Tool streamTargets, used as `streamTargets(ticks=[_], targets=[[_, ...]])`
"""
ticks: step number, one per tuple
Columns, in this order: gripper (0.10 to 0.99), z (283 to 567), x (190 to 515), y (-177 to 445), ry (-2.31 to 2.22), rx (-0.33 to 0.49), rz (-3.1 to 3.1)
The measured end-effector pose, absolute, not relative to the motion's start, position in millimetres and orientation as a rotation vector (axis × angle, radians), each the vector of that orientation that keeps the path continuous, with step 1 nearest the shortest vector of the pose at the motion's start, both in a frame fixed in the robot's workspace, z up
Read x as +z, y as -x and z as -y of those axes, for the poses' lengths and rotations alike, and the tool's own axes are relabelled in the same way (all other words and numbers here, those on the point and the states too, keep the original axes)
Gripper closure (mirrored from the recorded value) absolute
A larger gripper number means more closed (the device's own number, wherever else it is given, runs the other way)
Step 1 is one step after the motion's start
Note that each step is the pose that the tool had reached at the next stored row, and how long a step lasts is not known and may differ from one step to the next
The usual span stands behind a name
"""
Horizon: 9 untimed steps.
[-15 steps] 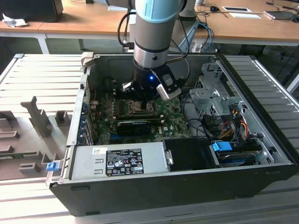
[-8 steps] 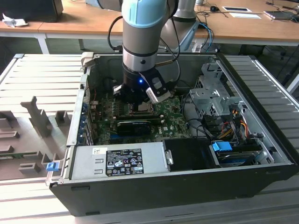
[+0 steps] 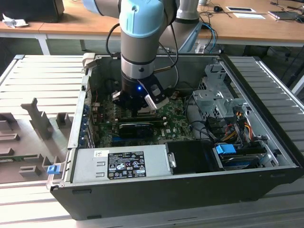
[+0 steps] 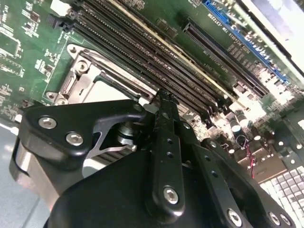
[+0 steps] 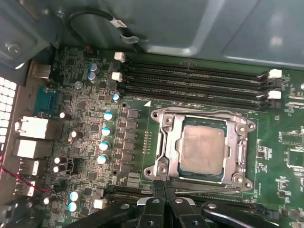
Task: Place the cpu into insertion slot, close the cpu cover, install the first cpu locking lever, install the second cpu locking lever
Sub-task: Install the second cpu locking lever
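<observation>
Fingers [image 5: 164, 190] pressed together, gripping nothing, hover at the 6 o'clock edge of the insertion slot [image 5: 161, 164] in the first wrist view. Seated in that slot, the cpu [image 5: 202, 148] lies flat with the cpu cover [image 5: 240, 152] down around it. Memory slots [image 5: 194, 83] run at 12 o'clock on the green motherboard [image 5: 85, 114].

Cpu [image 5: 203, 149], silver-grey square, lies flat in insertion slot [image 5: 164, 142]; cpu cover [image 5: 236, 154] closed around it, framing chip.
</observation>
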State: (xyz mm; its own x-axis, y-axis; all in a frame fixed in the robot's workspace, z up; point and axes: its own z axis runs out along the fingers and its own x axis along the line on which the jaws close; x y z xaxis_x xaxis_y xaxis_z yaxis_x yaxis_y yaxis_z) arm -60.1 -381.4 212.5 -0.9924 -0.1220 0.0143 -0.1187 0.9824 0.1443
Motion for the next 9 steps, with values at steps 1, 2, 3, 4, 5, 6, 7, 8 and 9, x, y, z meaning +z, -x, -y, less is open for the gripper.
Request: streamTargets(ticks=[1,2,3,4,5,6,7,8,9], targets=[[0.980,382.6,211.4,60.3,-0.189,-0.250,3.104],[0.980,383.6,211.3,61.1,-0.189,-0.268,3.103],[0.980,384.7,211.1,61.9,-0.189,-0.284,3.102],[0.980,386.6,211.0,62.9,-0.189,-0.302,3.101],[0.980,388.6,210.9,63.5,-0.190,-0.315,3.100],[0.980,391.4,210.8,64.3,-0.190,-0.331,3.099],[0.980,393.2,210.8,64.9,-0.190,-0.342,3.099],[0.980,395.3,210.7,65.9,-0.190,-0.356,3.098],[0.980,396.5,210.7,66.6,-0.190,-0.364,3.097]])
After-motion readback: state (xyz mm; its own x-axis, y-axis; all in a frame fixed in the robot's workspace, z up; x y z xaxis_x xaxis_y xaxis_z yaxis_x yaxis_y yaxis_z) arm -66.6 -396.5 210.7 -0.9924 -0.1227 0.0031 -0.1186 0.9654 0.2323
